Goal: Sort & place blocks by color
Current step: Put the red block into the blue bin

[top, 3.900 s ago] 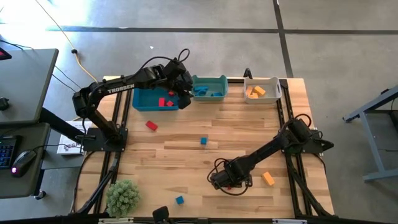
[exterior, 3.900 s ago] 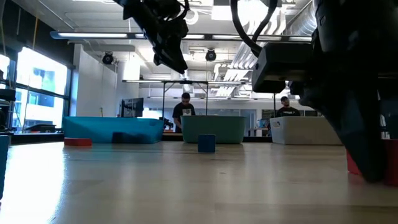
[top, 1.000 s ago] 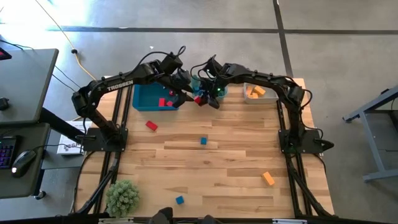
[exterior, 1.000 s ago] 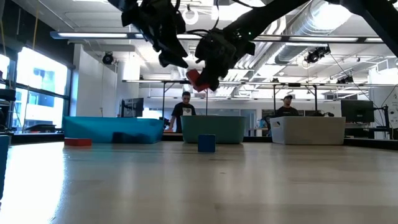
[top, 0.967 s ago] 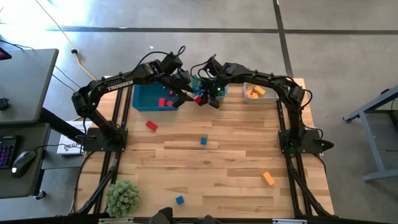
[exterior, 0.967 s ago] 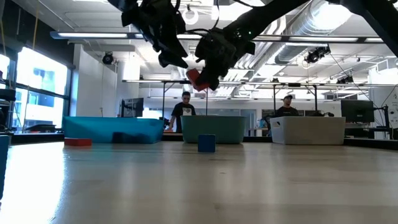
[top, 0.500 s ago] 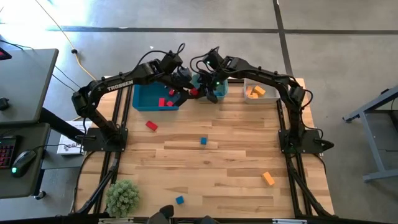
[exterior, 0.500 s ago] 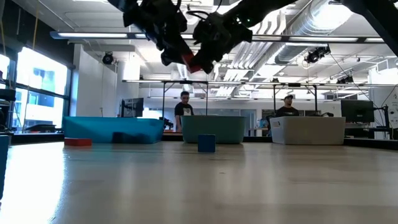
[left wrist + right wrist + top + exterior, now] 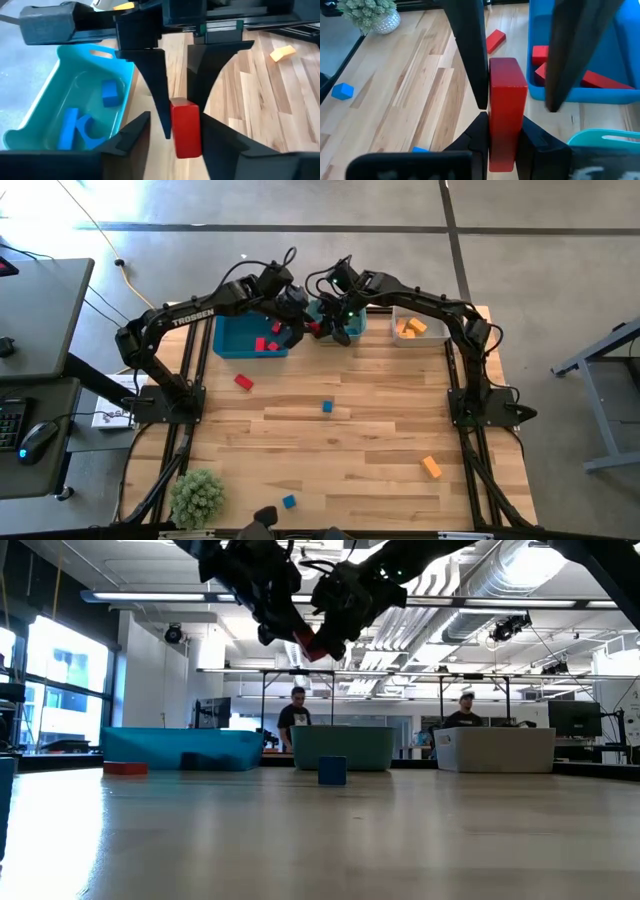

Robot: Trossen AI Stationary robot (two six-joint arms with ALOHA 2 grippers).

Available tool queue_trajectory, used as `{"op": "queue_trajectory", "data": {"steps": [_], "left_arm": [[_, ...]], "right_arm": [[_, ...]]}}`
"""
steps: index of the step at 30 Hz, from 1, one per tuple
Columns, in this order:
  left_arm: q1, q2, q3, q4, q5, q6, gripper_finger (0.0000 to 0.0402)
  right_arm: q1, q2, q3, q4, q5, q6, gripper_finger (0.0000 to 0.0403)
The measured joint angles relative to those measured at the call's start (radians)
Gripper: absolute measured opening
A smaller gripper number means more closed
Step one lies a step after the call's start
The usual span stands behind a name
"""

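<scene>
The light wooden bench [image 9: 330, 450] carries three open bins in one row at its far edge. The blue plastic bin [image 9: 235, 340] is the largest and holds three red blocks [image 9: 266, 344], as the right wrist view shows them. The teal plastic bin [image 9: 60, 95] stands just beside it and holds three blue blocks [image 9: 75, 127]. The white-grey plastic bin [image 9: 420, 325] is the smallest and holds three orange blocks [image 9: 411, 327].

Four blocks lie loose on the bench: one flat red block [image 9: 243, 382] near the blue bin, one small blue cube [image 9: 327, 407] in the middle, one orange block [image 9: 431, 467] at the right, one blue cube [image 9: 289, 501] at the near edge, and this last one is near a small green plant in a pot [image 9: 198, 496].

One red rectangular block [image 9: 506, 107] hangs in the air above the gap between the blue bin and the teal bin. The right claw [image 9: 502, 137] is closed narrow on it and holds it upright. The left claw [image 9: 172, 132] reaches it from the other side, with its fingers [image 9: 127, 137] half open, one at each side of the same block; I cannot tell if they press it already.

Two persons [image 9: 296, 718] are seen in the room behind the bench.
</scene>
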Motion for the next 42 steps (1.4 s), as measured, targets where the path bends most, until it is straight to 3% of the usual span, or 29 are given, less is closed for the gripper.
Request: {"op": "queue_trajectory", "data": {"steps": [10, 16, 23, 30, 35, 42], "left_arm": [[0.0, 0.0, 0.0, -0.002, -0.003, -0.011, 0.0032], [0.0, 0.0, -0.001, -0.005, -0.026, 0.006, 0.0031], [0.0, 0.0, -0.001, -0.067, -0.07, 0.014, 0.0031], [0.01, 0.0, -0.001, -0.233, -0.262, 0.038, 0.0031], [0.039, 0.0, -0.001, -0.352, -0.385, 0.053, 0.0031], [0.105, 0.0, -0.046, -0.389, -0.405, 0.005, 0.0036]], "right_arm": [[0.0, 0.0, 0.0, 0.002, 0.028, 0.009, 0.0036], [0.001, 0.0, 0.001, 0.001, 0.095, 0.041, 0.0058], [0.0, 0.001, 0.001, -0.006, 0.139, 0.059, 0.0136], [0.0, 0.001, 0.001, -0.013, 0.182, 0.16, 0.0205], [0.008, 0.001, 0.001, -0.037, 0.198, 0.211, 0.0217], [0.057, 0.001, 0.001, -0.06, 0.197, 0.303, 0.0216]]}}
